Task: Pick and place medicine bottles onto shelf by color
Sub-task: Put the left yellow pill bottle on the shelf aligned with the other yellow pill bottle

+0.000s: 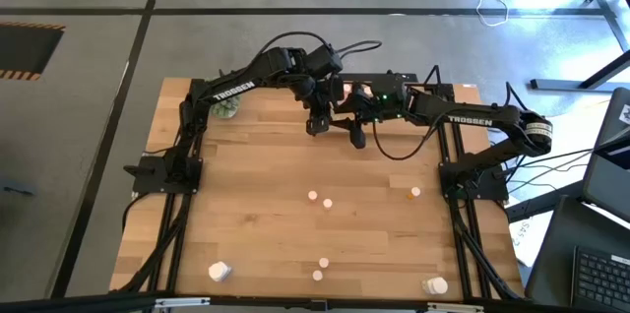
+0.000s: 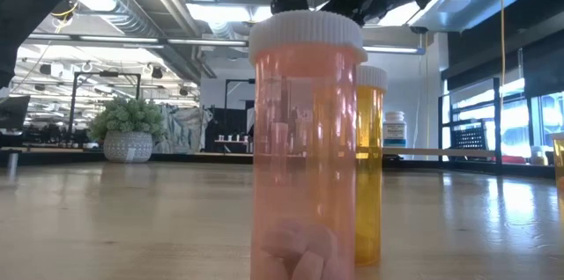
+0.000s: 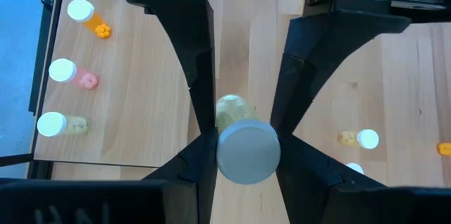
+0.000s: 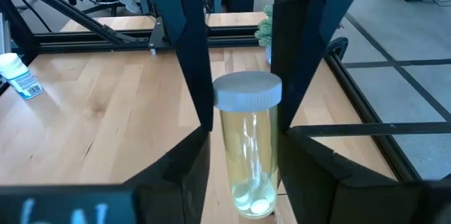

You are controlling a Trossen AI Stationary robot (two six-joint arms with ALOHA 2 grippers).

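1. While both arms reach over the far table edge, the left gripper [image 3: 243, 150] points down, fingers clamped on a clear white-capped bottle [image 3: 245, 146].
2. Right gripper [image 4: 243, 129] angles downward, its fingers bracketing the same clear bottle [image 4: 248, 153]; contact uncertain.
3. Loose bottles [image 1: 320, 200] lie nearward of both grippers.

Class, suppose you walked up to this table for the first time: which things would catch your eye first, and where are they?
At the table's far middle both arms meet: the left gripper clamps a clear white-capped bottle, and the right gripper has that same clear white-capped bottle between its fingers. Close to the low camera stands a pink bottle, an orange bottle behind it.
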